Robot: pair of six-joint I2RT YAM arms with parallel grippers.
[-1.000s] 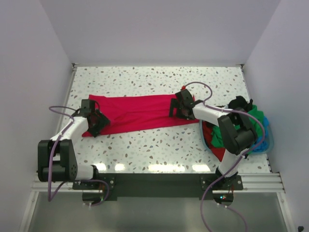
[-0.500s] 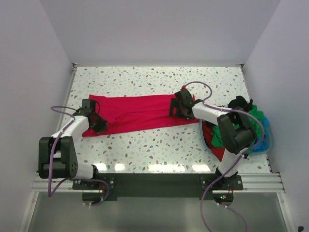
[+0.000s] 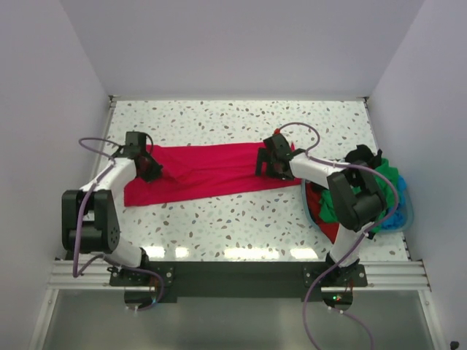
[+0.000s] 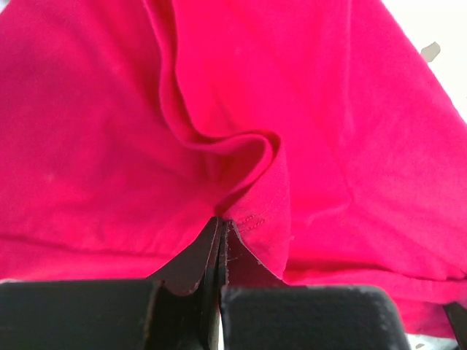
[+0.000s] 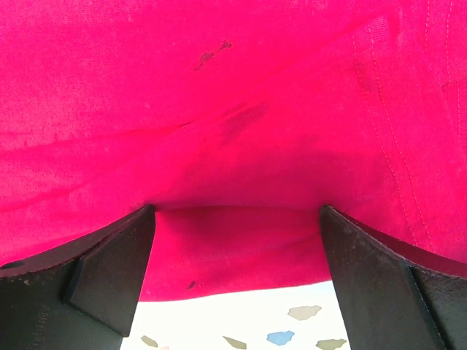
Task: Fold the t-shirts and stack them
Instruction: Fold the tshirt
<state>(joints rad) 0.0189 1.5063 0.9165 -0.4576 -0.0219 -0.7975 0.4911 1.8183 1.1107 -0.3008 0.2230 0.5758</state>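
Pinching rumpled fold of soft crimson t-shirt, left claw (right claw wide over cloth).

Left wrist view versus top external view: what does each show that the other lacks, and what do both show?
Only left wrist: the left gripper shut on a raised fold of the crimson-red cotton t-shirt. Only top external: the light blue round basket. Both: that shirt on the speckled white table, and the right gripper, just a fingertip of it in left wrist.
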